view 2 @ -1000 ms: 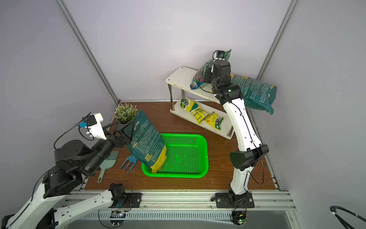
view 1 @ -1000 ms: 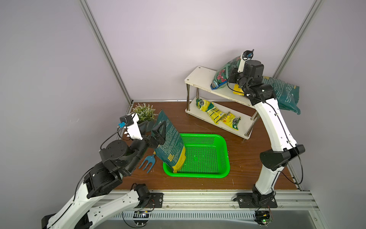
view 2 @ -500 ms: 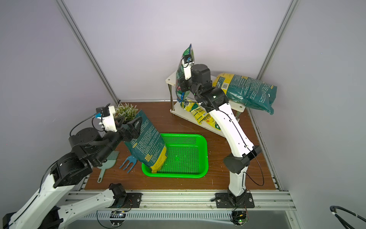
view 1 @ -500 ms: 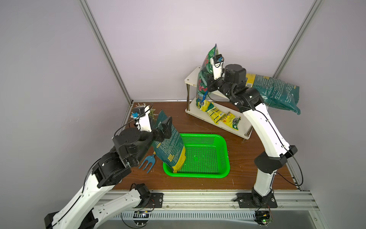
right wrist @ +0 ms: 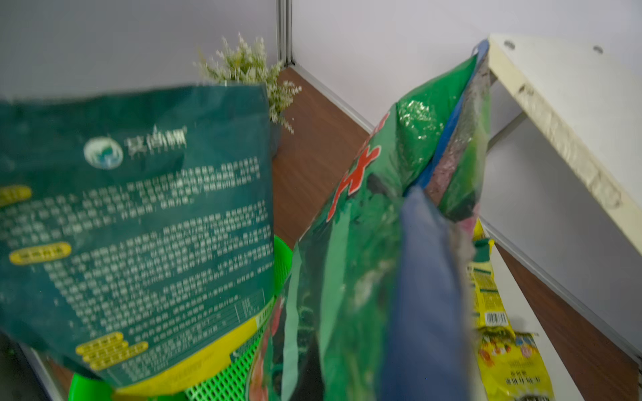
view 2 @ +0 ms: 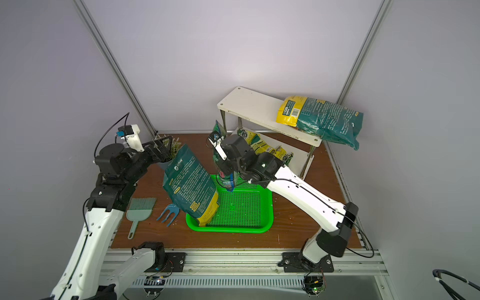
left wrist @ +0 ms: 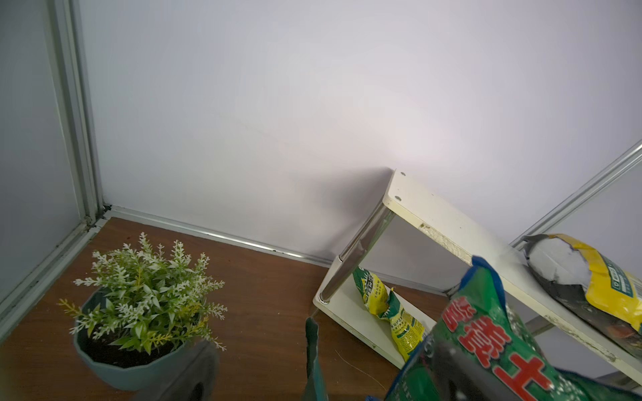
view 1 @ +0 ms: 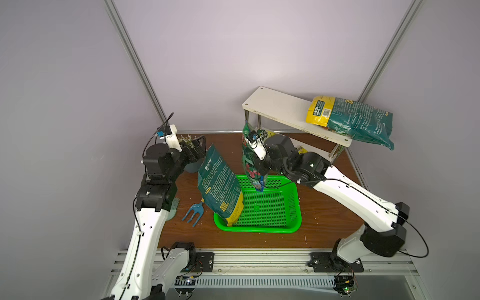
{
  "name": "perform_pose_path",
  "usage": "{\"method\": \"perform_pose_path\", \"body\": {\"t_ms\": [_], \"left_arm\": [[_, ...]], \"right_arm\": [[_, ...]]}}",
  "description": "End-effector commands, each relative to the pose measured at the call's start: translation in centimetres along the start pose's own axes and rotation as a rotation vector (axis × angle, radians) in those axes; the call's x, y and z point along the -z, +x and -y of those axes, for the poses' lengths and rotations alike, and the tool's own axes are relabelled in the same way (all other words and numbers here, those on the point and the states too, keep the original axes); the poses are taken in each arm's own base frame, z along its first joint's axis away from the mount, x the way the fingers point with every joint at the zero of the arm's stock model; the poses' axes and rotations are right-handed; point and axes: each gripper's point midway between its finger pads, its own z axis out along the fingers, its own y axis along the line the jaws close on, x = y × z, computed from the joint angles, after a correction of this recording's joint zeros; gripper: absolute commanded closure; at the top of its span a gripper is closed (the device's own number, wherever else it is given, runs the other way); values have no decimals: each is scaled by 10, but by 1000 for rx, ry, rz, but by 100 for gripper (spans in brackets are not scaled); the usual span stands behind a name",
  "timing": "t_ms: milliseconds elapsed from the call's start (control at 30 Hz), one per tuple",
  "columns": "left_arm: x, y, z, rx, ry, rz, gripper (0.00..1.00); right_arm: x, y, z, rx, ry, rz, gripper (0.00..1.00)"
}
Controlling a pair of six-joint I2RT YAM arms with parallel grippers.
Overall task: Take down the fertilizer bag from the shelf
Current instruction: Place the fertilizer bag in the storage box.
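The bright green perforated plastic basket (view 1: 259, 229) sits on the brown wooden table (view 1: 330, 220) and holds one thing: a dark teal and yellow printed bag (view 1: 219, 187). It stands on end in the basket's near left corner and leans out over the left rim, while the rest of the mesh floor is bare. The fertilizer bag (view 1: 248, 158), a glossy green pouch with red lettering, hangs upright over the basket's far rim, and the right jaws are clamped shut on its side. Behind the basket to its right stands the shelf (view 1: 280, 109), a two-tier rack of white boards on chrome legs. Its top board carries a second teal and yellow bag (view 1: 358, 122) overhanging the end farthest from the basket, and its lower board carries small yellow-green packets (view 2: 262, 148). A second ago the fertilizer bag lay on that top board, and half a second ago it was raised above it. The bag in the basket has not shifted. The left jaws stand wide open by that bag's top edge, as before; whether they touch it I cannot tell. Left of the basket lie a blue plastic garden fork (view 1: 193, 211) and a grey-green plastic scoop (view 2: 140, 210), with a small potted plant (left wrist: 146, 305) behind them. Bare wood shows right of the basket and in front.
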Motion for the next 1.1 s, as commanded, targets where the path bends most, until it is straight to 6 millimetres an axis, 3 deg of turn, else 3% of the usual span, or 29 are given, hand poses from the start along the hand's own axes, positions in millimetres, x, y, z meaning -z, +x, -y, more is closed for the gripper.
{"method": "perform_pose_path", "body": {"t_ms": [0,100,167,300,600,800,1067], "left_arm": [[15,-20,0,-75,1,129,0],[18,-18,-2,-98,-7,128,0],[21,-16,-5,-107,-21,138,0],[28,-13,-1,-126,3,154,0],[39,-15,-10,-140,-54,183,0],[40,-16,-10,-140,-54,187,0],[41,-17,-13,-138,-66,193,0]], "right_arm": [[87,-68,38,-236,64,446,100],[78,-37,33,-284,45,453,100],[68,-27,23,-288,8,442,100],[37,-16,0,-272,-30,395,100],[-29,18,-31,-250,2,299,100],[-52,47,-70,-233,-55,261,100],[-62,68,-125,-209,-80,200,100]]}}
